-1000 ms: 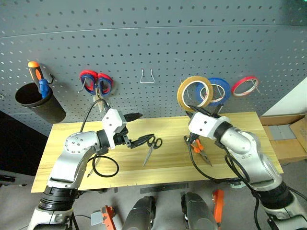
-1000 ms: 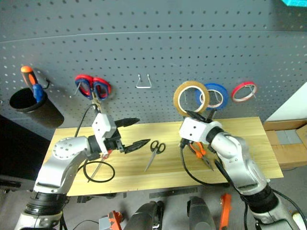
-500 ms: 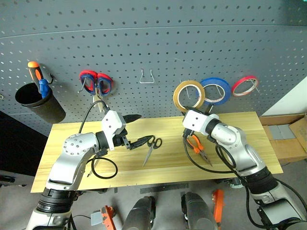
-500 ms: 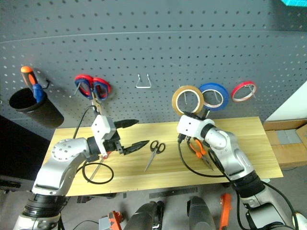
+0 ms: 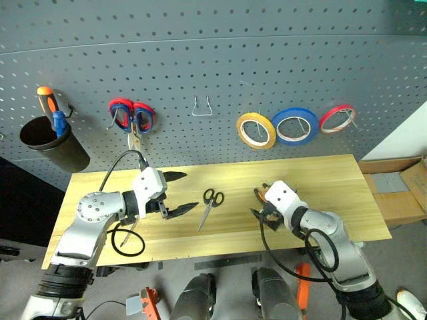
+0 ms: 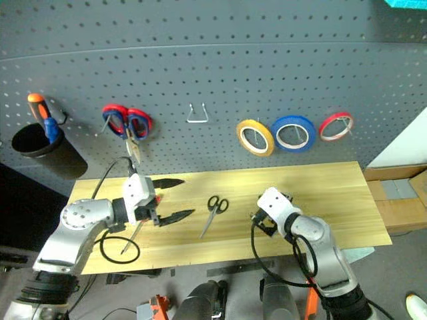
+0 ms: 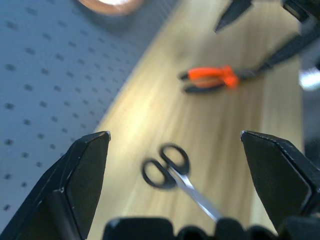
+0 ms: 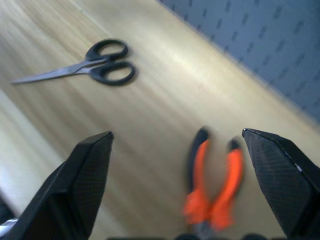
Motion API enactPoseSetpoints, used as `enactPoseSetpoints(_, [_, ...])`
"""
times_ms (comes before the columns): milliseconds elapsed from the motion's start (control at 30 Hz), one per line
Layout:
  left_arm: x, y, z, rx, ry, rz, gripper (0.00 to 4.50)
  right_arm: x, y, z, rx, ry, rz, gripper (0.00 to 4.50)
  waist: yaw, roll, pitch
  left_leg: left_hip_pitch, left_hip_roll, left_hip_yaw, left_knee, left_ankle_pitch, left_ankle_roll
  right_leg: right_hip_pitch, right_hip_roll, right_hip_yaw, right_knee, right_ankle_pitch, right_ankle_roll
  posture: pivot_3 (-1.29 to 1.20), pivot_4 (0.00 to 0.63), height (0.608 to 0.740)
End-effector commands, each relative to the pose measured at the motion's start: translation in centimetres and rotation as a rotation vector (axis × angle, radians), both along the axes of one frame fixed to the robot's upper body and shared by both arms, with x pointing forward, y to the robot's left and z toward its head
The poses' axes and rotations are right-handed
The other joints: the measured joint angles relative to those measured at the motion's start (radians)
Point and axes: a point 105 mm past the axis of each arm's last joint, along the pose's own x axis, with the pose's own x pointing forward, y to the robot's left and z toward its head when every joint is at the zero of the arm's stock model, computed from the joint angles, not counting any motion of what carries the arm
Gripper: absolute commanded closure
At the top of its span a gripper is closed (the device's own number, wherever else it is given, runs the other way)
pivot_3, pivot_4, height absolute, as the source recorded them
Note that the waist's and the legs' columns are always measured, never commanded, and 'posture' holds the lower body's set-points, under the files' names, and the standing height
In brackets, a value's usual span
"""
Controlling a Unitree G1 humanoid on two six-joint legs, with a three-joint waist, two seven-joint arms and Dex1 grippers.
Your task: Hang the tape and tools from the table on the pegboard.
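The yellowish tape [image 5: 255,131] hangs on a hook of the dark grey pegboard [image 5: 213,53], free of both grippers. Small black-handled scissors [image 5: 209,203] lie mid-table on the light wood table [image 5: 333,180]. My left gripper [image 5: 183,193] hovers open just left of them, with nothing in it. The orange-and-black pliers [image 8: 212,185] lie right of the scissors, and my right gripper [image 5: 263,215] stands open low over their handles, covering most of them in the head views. A thin shaft, probably the screwdriver [image 6: 131,239], pokes out under my left forearm.
A blue roll [image 5: 297,127] and a red roll [image 5: 337,119] hang right of the tape. Red-and-blue scissors [image 5: 133,117] and a bare metal hook [image 5: 202,107] are further left. A black cup [image 5: 53,143] holds screwdrivers. A cable loop [image 5: 127,240] lies near the table's front.
My right gripper opened and left the tape on its hook. It then dropped towards the table over the pliers. My left gripper sank a little towards the table.
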Motion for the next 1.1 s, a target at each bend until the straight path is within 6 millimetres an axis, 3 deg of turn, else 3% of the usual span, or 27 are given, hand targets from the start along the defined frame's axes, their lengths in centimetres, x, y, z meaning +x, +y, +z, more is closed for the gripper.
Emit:
enactPoseSetpoints(33, [-0.3, -0.1, -0.3, 0.06, -0.011, -0.063, 0.0, 0.8, 0.1, 0.0, 0.017, 0.046, -0.067, 0.05, 0.001, 0.0, 0.0, 0.0, 0.0, 0.0, 0.0, 0.0, 0.0, 0.0, 0.0, 0.0, 0.0, 0.0, -0.001, -0.2, 0.268, 0.74])
enactPoseSetpoints(300, [0.2, -1.4, -0.4, 0.083, -0.038, -0.114, 0.0, 3.6, -1.8, -3.4, -0.075, 0.12, -0.217, 0.05, 0.001, 0.0, 0.0, -0.001, 0.0, 0.0, 0.0, 0.0, 0.0, -0.001, 0.0, 0.0, 0.0, 0.0, -0.001, -0.19, 0.27, 0.74])
enactPoseSetpoints(433, [0.0, -1.9, -0.5, 0.077, -0.038, -0.13, 0.0, 4.9, -2.6, -3.9, -0.106, 0.103, -0.244, 0.05, -0.006, 0.0, 0.0, -0.002, 0.0, 0.001, -0.001, 0.0, 0.0, -0.004, 0.0, 0.0, 0.0, 0.0, -0.001, -0.18, 0.271, 0.74])
enactPoseSetpoints(833, [-0.2, -2.4, -1.0, 0.074, -0.031, -0.143, 0.0, 5.7, -4.2, -6.4, -0.104, 0.191, -0.316, 0.05, -0.02, 0.0, 0.0, -0.002, 0.002, 0.002, -0.001, 0.0, 0.0, -0.004, 0.002, 0.001, 0.001, 0.0, -0.001, -0.17, 0.27, 0.74])
enactPoseSetpoints(1100, [-0.3, -2.5, -1.1, 0.073, -0.029, -0.146, 0.0, 6.6, -4.3, -7.0, -0.098, 0.215, -0.329, 0.05, -0.022, 0.0, 0.0, -0.001, 0.008, 0.005, 0.0, 0.001, -0.001, -0.004, 0.006, 0.001, 0.001, 0.002, -0.003, -0.17, 0.268, 0.74])
